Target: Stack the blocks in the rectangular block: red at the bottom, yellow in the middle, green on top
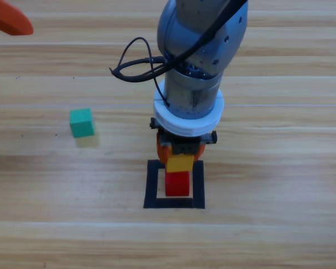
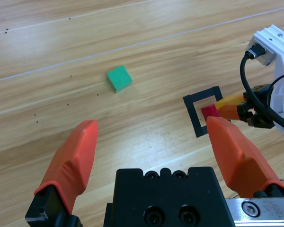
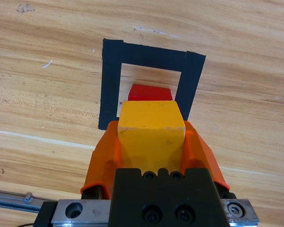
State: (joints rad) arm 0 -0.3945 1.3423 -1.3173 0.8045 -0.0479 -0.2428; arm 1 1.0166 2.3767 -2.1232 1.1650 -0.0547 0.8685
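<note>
Gripping the yellow cube (image 3: 150,130), the right claw (image 3: 151,142) hovers above the red cube (image 1: 177,184).

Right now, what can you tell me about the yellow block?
The yellow block is a small plain cube, matte, with slightly rounded edges. The right gripper is shut on it, one orange jaw against each side. It is held level, just above the red block, which sits inside the black tape square. Whether yellow already touches red cannot be told.
</note>
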